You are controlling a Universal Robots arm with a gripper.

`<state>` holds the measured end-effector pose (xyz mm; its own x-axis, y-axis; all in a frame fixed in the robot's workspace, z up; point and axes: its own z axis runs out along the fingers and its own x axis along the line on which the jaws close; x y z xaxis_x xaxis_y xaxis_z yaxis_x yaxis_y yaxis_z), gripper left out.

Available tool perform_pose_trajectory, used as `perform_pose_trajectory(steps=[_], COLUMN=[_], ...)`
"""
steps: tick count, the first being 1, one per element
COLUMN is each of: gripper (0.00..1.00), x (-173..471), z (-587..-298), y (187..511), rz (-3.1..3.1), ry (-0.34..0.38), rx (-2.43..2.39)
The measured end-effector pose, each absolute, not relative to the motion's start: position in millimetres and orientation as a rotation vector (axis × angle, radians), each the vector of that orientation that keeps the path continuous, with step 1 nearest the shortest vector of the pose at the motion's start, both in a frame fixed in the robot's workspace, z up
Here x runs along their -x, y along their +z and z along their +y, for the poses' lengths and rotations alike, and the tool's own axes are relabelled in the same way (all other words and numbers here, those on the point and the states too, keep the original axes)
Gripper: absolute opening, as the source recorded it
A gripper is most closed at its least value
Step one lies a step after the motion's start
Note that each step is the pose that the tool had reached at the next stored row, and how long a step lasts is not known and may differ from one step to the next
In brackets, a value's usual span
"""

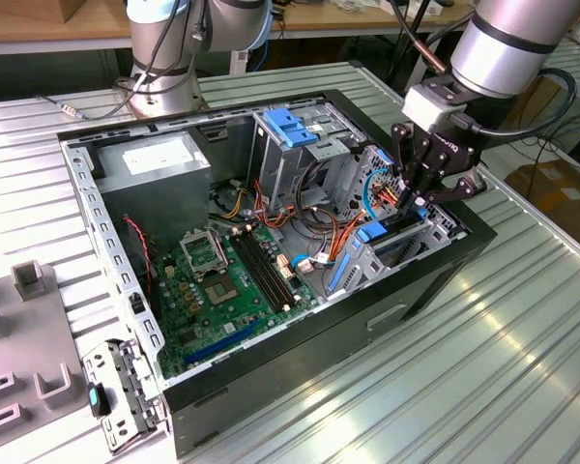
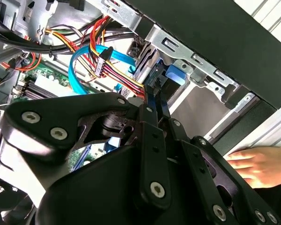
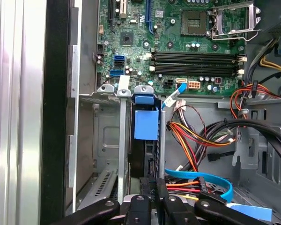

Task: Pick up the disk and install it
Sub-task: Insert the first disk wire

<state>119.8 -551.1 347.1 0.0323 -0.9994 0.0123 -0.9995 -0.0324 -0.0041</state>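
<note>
Gripper (image 1: 413, 198) down in the drive cage (image 3: 107, 140), fingers pinched nearly together on the upright disk (image 3: 145, 124), a hand (image 2: 257, 165) resting outside the case (image 1: 445, 266).

An open computer case (image 1: 271, 358) lies on the ribbed worktop (image 1: 464, 387), green motherboard (image 1: 222, 280) exposed, grey power-supply box (image 1: 159, 159) beside it.

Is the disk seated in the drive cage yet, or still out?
In, standing on edge: the disk sits between the drive cage walls, with the pincer closed on its near edge. Fully seated: cannot tell.
</note>
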Motion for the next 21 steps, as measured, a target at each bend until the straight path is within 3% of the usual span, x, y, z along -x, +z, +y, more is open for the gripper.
perform_pose_trajectory(steps=[21], gripper=[0.16], x=[-120.8], z=[-551.1], y=[345.1], rz=[-2.17], ry=[0.014], rx=[-2.261])
